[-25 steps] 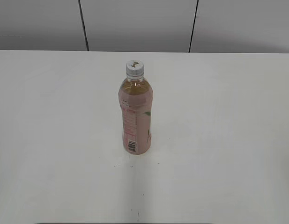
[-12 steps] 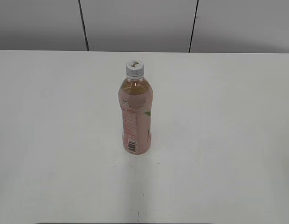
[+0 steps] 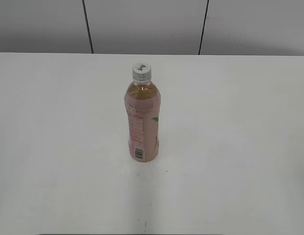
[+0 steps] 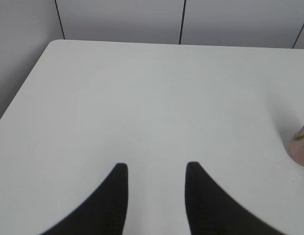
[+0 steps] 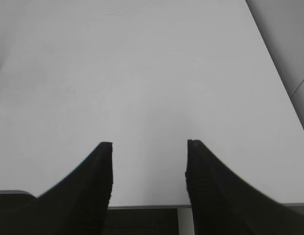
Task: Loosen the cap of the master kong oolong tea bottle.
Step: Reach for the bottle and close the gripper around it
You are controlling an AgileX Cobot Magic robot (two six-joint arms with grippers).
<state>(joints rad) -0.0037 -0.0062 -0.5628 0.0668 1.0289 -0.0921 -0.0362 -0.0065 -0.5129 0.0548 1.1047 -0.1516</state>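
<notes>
the bottle (image 3: 142, 122) stands upright mid-table (image 3: 240, 147), cap (image 3: 141, 72) on. left gripper (image 4: 154, 169) parted, empty, bottle far to its right; right gripper (image 5: 149, 146) wider, empty, at the table edge.

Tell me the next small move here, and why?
Probably bring the left gripper toward the bottle to steady its body: both grippers are open and empty, the bottle stands upright untouched, cap still on, and only the left wrist view shows its edge.
</notes>
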